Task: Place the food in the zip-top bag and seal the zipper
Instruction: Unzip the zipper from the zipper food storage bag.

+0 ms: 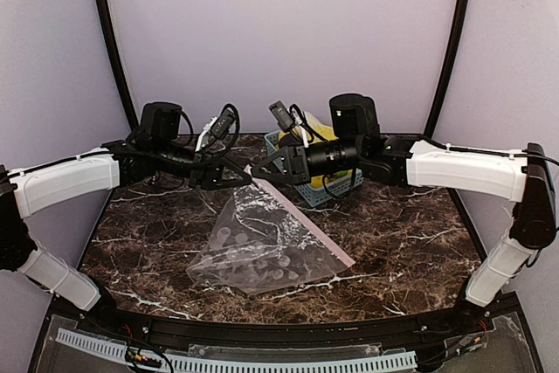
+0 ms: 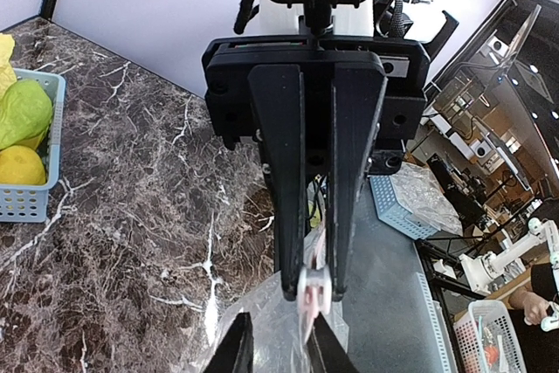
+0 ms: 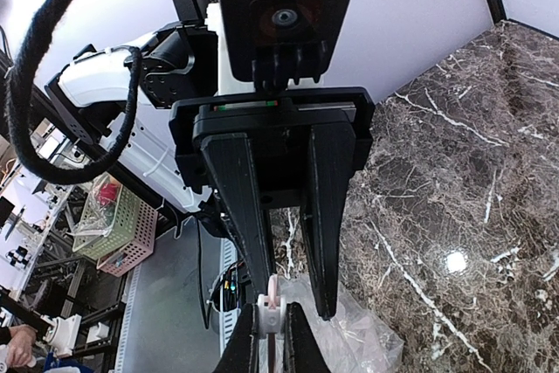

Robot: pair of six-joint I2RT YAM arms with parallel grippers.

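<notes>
The clear dotted zip-top bag (image 1: 262, 242) hangs from the grippers over the marble table, and its pink zipper (image 1: 306, 224) runs along the right edge. The two grippers meet at the bag's far corner. My right gripper (image 3: 272, 342) is shut on the white zipper slider (image 3: 271, 316), which also shows in the left wrist view as the slider (image 2: 314, 290). Facing it, my left gripper (image 2: 278, 351) has its jaws apart, with the bag's edge (image 2: 262, 338) between them. The food (image 1: 319, 135) sits in the basket: a green piece (image 2: 22, 111) and a yellow piece (image 2: 19, 168).
The light blue slatted basket (image 1: 323, 185) stands at the back of the table, just behind the right wrist. Black curved frame posts (image 1: 109, 32) rise at the back left and back right. The table's raised black rim (image 1: 279, 329) runs along the near edge.
</notes>
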